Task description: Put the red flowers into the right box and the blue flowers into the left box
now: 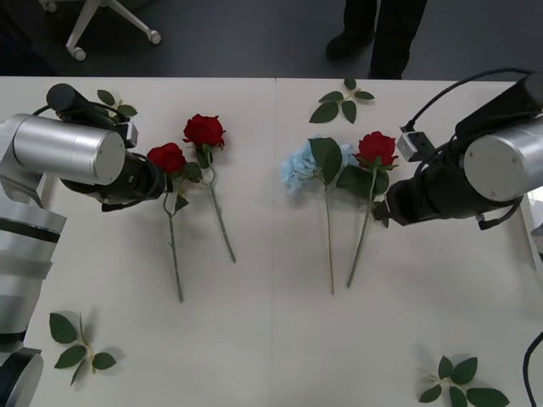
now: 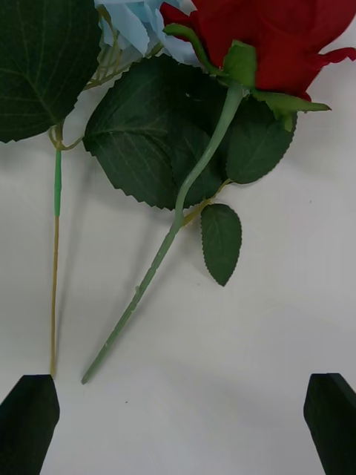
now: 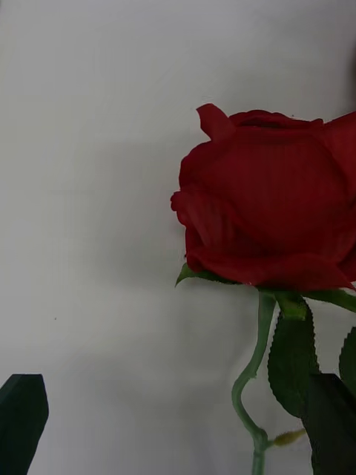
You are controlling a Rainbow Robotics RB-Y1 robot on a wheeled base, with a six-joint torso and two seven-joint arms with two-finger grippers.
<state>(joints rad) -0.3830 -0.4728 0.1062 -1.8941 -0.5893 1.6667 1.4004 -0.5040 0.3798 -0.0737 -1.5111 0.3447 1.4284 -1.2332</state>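
both hands (image 2: pixel 178 423) (image 3: pixel 174 427) hover spread; the left hand should close low on its rose (image 1: pixel 167 158) stem, clear of the leaves.

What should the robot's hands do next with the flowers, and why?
Probably close in and grip. The left gripper is open beside the leftmost red rose, its stem near one finger; the right gripper is open, facing the right-hand red rose next to the blue flower. Neither holds anything yet, and all flowers lie on the table.
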